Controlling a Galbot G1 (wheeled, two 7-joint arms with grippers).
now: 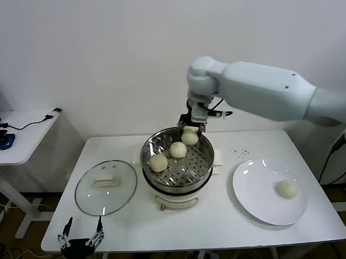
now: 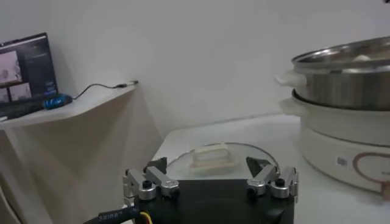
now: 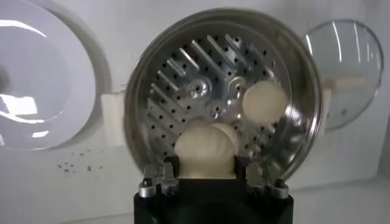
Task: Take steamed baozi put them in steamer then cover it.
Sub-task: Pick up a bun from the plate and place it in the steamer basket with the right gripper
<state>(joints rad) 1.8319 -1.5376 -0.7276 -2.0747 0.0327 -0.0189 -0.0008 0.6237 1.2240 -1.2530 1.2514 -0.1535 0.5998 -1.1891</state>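
Note:
The steamer [image 1: 189,169] stands mid-table on its cream pot base [image 1: 176,199]. Two baozi [image 1: 158,163] [image 1: 178,149] lie in it. My right gripper [image 1: 191,127] is shut on a third baozi [image 1: 190,137] and holds it over the steamer's far rim; the right wrist view shows this baozi [image 3: 204,153] between the fingers [image 3: 170,165], above the perforated bottom [image 3: 183,73]. A fourth baozi [image 1: 287,189] lies on the white plate [image 1: 257,186]. The glass cover [image 1: 106,187] lies flat to the left of the steamer. My left gripper [image 1: 81,235] is open and empty at the table's front left edge.
A side desk [image 1: 24,136] with a mouse and cables stands to the far left. In the left wrist view the cover [image 2: 213,159] lies just beyond the left gripper [image 2: 210,173], with the steamer [image 2: 344,79] beside it.

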